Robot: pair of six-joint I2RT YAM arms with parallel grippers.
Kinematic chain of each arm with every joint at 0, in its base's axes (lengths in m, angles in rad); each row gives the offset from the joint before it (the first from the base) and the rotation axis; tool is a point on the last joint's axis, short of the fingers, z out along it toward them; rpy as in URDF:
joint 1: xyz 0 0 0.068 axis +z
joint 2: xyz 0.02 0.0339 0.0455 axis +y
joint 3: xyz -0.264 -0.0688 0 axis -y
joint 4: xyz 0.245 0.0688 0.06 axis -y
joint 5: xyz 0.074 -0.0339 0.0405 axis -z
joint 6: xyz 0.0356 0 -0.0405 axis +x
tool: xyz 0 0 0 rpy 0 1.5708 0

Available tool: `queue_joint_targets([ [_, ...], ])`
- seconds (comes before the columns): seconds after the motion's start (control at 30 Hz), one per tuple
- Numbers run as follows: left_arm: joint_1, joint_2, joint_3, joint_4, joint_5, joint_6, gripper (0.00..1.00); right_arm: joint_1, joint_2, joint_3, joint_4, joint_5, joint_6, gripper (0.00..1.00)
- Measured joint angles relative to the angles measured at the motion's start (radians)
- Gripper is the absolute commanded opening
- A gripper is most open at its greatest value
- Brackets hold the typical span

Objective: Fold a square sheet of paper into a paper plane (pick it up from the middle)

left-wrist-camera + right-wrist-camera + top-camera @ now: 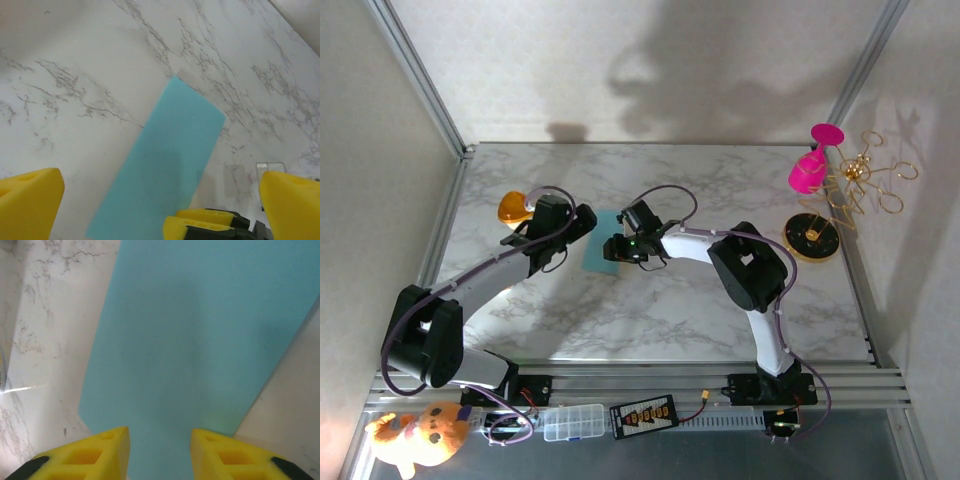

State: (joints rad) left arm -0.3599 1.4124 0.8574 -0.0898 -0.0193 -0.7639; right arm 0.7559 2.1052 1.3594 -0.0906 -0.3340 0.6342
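My left tool [160, 205] stands wide open, its pads well apart on either side of the teal sheet of paper [175, 145] and clear of it. I judge that leaves the sheet to the other side. My right tool [160, 450] is half-closed with a gap between its pads, low over the sheet's end; I cannot tell whether it presses down. The sheet lies flat as a long rectangle on the marble counter [720, 310]. Both arms reach forward and inward, meeting mid-counter.
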Motion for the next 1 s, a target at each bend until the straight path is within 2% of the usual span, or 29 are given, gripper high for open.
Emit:
queue_joint_targets([
  [0.27, 0.005, 0.000, -0.011, 0.005, 0.006, 0.000, 0.99, -0.002, 0.000, 0.015, -0.062, 0.031, -0.072, 0.38],
  [0.37, 0.005, 0.002, -0.011, 0.004, 0.028, 0.002, 1.00, -0.016, -0.044, -0.049, -0.063, 0.042, -0.123, 0.38],
  [0.53, 0.005, 0.034, -0.011, 0.013, 0.111, 0.003, 1.00, -0.094, -0.182, -0.217, -0.114, 0.063, -0.240, 0.34],
  [0.67, -0.004, 0.071, -0.021, 0.047, 0.187, -0.007, 1.00, -0.145, -0.219, -0.241, -0.157, 0.080, -0.304, 0.35],
  [0.8, -0.035, 0.095, -0.047, 0.079, 0.246, -0.038, 0.98, -0.151, -0.269, -0.256, -0.158, 0.079, -0.283, 0.37],
  [1.0, -0.106, 0.142, -0.058, 0.117, 0.315, -0.105, 0.88, -0.150, -0.323, -0.255, -0.077, 0.126, -0.153, 0.35],
])
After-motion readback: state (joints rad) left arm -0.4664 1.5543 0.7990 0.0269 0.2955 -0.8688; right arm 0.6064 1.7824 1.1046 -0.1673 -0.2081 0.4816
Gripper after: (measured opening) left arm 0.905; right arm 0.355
